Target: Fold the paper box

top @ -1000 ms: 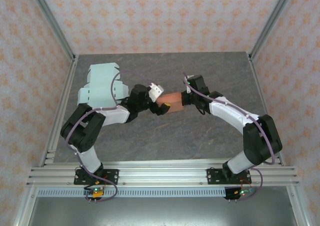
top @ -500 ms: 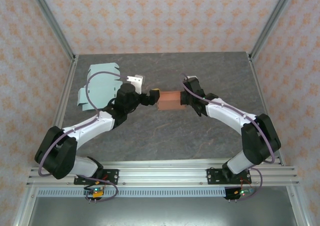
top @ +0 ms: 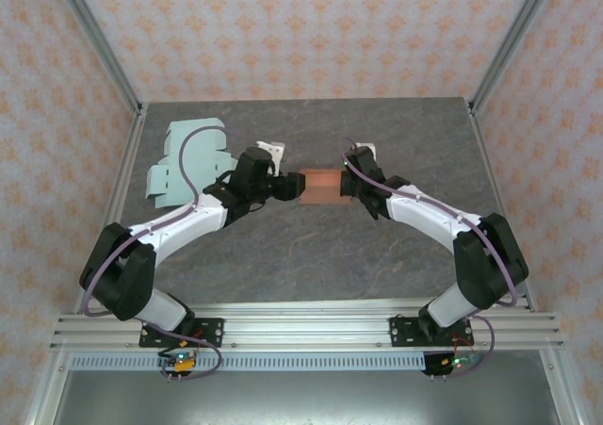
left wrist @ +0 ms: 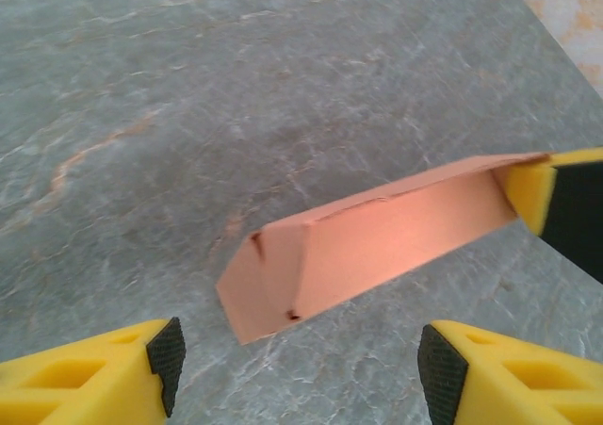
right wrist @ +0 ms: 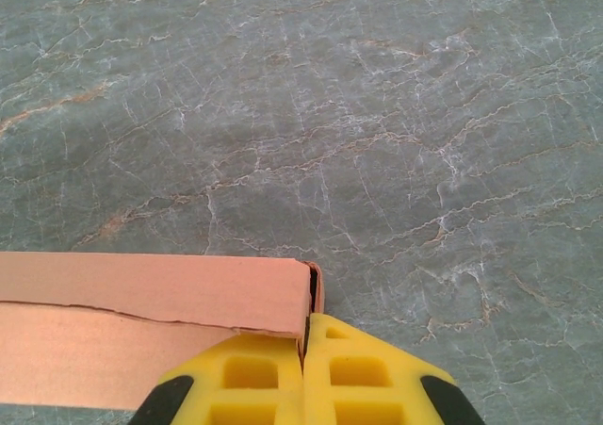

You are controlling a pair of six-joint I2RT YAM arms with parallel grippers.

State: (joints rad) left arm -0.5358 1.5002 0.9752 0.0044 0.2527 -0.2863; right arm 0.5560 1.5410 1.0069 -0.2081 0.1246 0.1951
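Only the right gripper (right wrist: 306, 348) pinches the box (left wrist: 377, 246) edge, so the wide-open left gripper (left wrist: 301, 354) could knock it loose.

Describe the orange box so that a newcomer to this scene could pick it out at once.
On the grey stone table, look to the middle. The orange box is there, its right end pinched by the right pincer. It is the one small, folded orange piece; the pale green sheets at the far left lie flat.

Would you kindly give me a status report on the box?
Right gripper shut on orange paper box. Left gripper open at its free end. Mint cutouts aside.
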